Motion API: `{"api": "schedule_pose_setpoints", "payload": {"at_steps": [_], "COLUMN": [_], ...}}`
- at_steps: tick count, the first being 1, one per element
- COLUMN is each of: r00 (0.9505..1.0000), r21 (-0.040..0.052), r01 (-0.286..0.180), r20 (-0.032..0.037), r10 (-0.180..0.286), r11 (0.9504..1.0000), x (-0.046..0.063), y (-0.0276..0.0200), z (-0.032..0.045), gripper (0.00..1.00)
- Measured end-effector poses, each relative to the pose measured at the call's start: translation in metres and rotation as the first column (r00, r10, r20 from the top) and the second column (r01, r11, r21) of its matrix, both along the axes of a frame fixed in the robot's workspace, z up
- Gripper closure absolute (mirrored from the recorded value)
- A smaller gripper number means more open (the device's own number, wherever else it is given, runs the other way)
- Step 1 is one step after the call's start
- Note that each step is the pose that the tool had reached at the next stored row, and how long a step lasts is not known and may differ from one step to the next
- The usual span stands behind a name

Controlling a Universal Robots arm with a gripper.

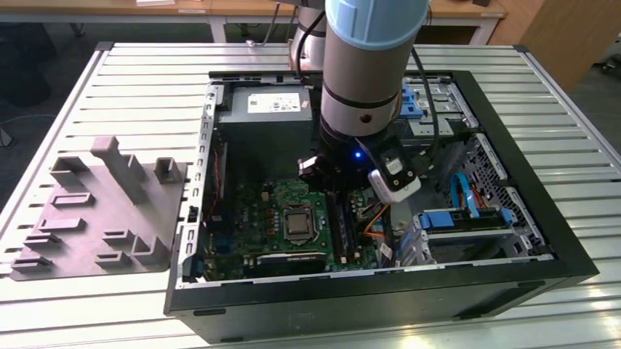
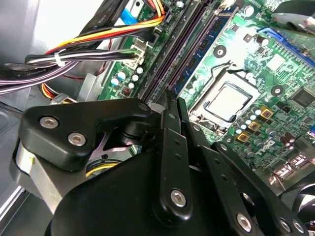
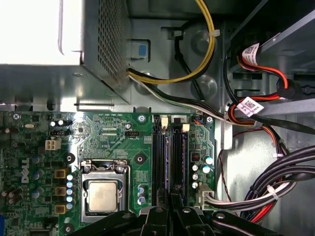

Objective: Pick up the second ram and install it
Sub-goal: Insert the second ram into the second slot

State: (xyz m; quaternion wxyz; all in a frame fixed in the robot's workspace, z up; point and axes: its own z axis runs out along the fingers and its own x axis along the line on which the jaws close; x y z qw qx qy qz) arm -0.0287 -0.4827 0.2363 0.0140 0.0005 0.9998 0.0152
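- At the left of the exterior view, the gray tray (image 1: 92, 251) lies on the slatted surface (image 1: 145, 87). I see no stick in its recesses, so nothing is waiting there for me.
- In the middle of that frame, the open computer case (image 1: 388, 298) lies on its side. That turns the motherboard (image 1: 262, 203) upward, so I can reach it from above. The power supply (image 1: 267, 109) sits at the upper end and the processor (image 1: 294, 222) lower down.
- Just right of the processor run the long black slots (image 1: 339, 218). The arm (image 1: 374, 65) stands straight down over them, so I judge any push would go squarely into a slot.
- In the second wrist view, the hand (image 2: 173, 101) has its fingers pressed together, with nothing visible between them. Closed like this, I judge it serves as a blunt pusher rather than a clamp.
- The dark blue memory stick (image 2: 199, 54) stands on edge in the slot on the processor's side of the row, in the upper middle of that frame. Its near end is just beyond the fingertips. I take it for the second ram, but I cannot tell whether it is fully latched.
- At the right of the exterior view, the blue drive bracket (image 1: 466, 218) sits beside the slots.
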Motion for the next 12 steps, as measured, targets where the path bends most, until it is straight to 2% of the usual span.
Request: {"api": "schedule_pose_setpoints", "payload": {"at_steps": [12], "r00": [1.0], "r21": [0.0], "r01": [0.0], "r20": [-0.0001], "r10": [0.0], "r11": [1.0], "x": [-0.0014], "y": [-0.0001], "z": [-0.0037], "gripper": [0.87]}}
